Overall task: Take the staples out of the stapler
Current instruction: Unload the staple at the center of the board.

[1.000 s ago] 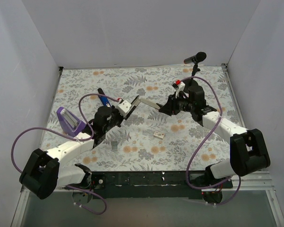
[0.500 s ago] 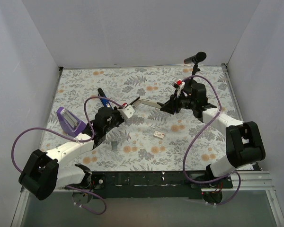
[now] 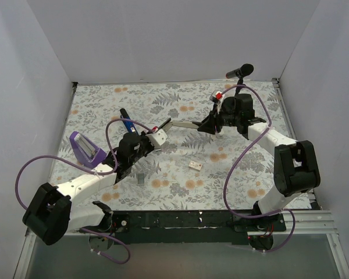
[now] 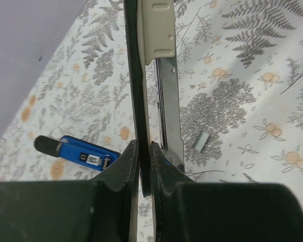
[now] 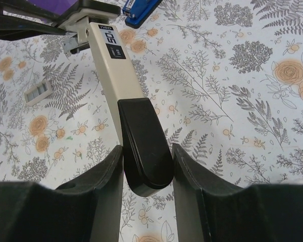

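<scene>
The stapler (image 3: 183, 124) hangs above the floral table, stretched between my two grippers. My left gripper (image 3: 146, 142) is shut on its thin black plate (image 4: 136, 80), edge-on between the fingers (image 4: 122, 166), with the silver metal channel (image 4: 169, 111) just to the right of it. My right gripper (image 3: 214, 122) is shut on the rounded black end (image 5: 144, 146) of the stapler's cream arm (image 5: 113, 60). A grey staple strip (image 4: 201, 141) lies on the table below the left gripper, and a pale strip (image 5: 38, 92) lies under the stapler.
A blue-and-black piece (image 3: 127, 122) lies on the table behind the left gripper. A small purple block (image 3: 84, 148) stands at the left. A black microphone (image 3: 239, 71) on a stand is at the back right. White walls enclose three sides.
My right gripper has moved back and a little right with the stapler's black end, so the stapler now lies more level. The left gripper has shifted slightly right, still gripping.
</scene>
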`<state>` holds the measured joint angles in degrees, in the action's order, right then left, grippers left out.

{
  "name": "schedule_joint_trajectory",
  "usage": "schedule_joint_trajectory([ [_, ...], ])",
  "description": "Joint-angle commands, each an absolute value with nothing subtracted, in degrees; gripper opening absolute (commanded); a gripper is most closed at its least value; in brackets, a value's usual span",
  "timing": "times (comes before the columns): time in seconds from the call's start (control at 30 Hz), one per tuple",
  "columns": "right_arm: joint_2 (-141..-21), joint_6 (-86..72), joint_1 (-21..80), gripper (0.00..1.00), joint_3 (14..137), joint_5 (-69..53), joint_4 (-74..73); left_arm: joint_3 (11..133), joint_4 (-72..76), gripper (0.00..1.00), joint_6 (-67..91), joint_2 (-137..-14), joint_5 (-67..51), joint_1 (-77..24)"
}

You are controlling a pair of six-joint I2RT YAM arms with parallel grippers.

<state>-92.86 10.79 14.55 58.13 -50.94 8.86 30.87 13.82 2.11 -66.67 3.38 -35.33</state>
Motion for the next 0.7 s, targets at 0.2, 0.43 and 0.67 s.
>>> schedule_joint_trajectory([
  [0.2,-91.1,7.3,13.3,0.09,69.0,-39.5,2.5,35.8,9.5,0.0,37.9,-65.0,-21.3,-36.3],
  [0.43,-88.9,4.9,17.7,0.11,69.1,-34.2,-3.5,30.6,15.8,0.0,56.9,-61.4,-22.2,-36.3],
  [0.67,-82.4,3.4,28.8,0.12,60.6,-21.6,2.7,25.1,26.5,0.0,72.2,-63.1,-23.4,-36.3],
])
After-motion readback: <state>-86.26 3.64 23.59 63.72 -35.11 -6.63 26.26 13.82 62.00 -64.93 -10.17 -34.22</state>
